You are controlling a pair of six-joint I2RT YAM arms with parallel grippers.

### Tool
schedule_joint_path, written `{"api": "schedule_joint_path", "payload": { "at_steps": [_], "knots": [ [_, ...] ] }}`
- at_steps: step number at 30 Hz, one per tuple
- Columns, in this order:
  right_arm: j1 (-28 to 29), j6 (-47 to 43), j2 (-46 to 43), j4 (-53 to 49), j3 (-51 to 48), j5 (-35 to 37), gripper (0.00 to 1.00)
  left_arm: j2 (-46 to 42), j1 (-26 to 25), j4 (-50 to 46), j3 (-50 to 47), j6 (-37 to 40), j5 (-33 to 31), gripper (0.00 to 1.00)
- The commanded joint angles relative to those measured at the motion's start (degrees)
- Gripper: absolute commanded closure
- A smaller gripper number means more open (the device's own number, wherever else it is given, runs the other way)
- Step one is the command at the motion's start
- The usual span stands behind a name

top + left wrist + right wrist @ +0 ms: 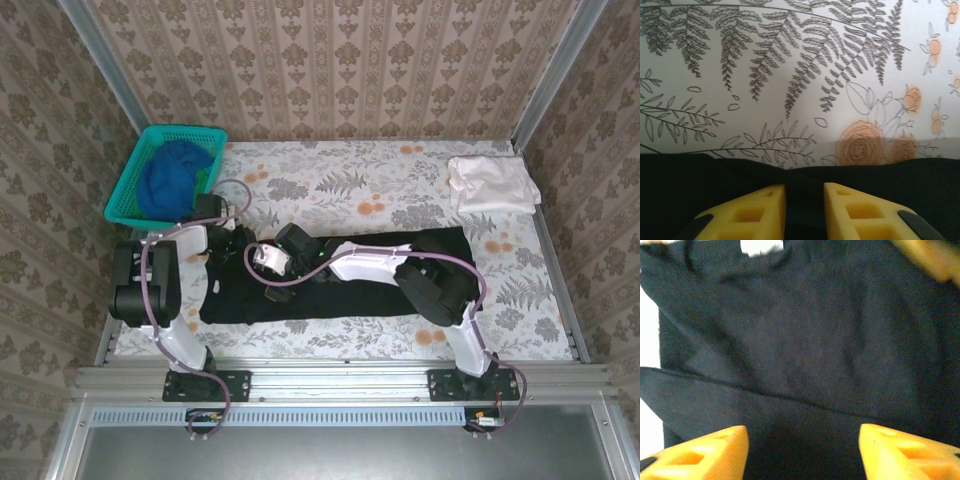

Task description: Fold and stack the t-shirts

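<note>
One black t-shirt point(805, 340), left hand point(805, 192) narrow, right hand point(803, 435) wide

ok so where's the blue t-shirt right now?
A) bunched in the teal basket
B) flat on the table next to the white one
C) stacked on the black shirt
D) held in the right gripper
A: the blue t-shirt lies crumpled inside the teal basket at the table's far left corner, apart from the other shirts.
</note>
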Motion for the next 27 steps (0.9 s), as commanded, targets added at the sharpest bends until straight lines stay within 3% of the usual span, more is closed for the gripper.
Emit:
{"api": "schedule_joint_path", "payload": {
  "at_steps": [1, 8, 12, 14, 20, 22, 27],
  "knots": [
    [0.42, -3.26, 1.67, -3.76, 2.87, 0.44, 0.47, 0.72, 0.83, 1.03, 1.33, 0.17, 1.48, 0.73],
    [1.74, -5.08, -3.73, -3.36, -0.98, 3.95, 0.85, 2.97, 1.77, -0.12, 2.93, 1.11, 0.94, 0.75],
    [3.74, -4.51, -9.75, -1.26, -7.20, 5.94, 0.94, 3.83, 1.99, -0.07, 3.22, 1.20, 0.77, 0.75],
    [4.95, -2.81, -11.52, -1.33, -9.91, 6.12, 0.82, 4.29, 2.05, -0.07, 3.36, 1.36, 0.92, 0.75],
    [7.87, 3.29, -16.37, -3.91, -15.82, 3.79, 0.67, 5.01, 2.47, 0.01, 3.58, 1.62, 1.23, 0.76],
    [7.63, 4.43, -19.87, -5.01, -17.62, 5.96, 0.54, 5.02, 2.44, -0.08, 3.76, 1.69, 1.38, 0.76],
    [3.19, 8.85, -26.12, 1.40, -20.09, 7.00, 0.37, 5.45, 2.44, -0.25, 4.28, 1.83, 1.81, 0.76]
  ]
}}
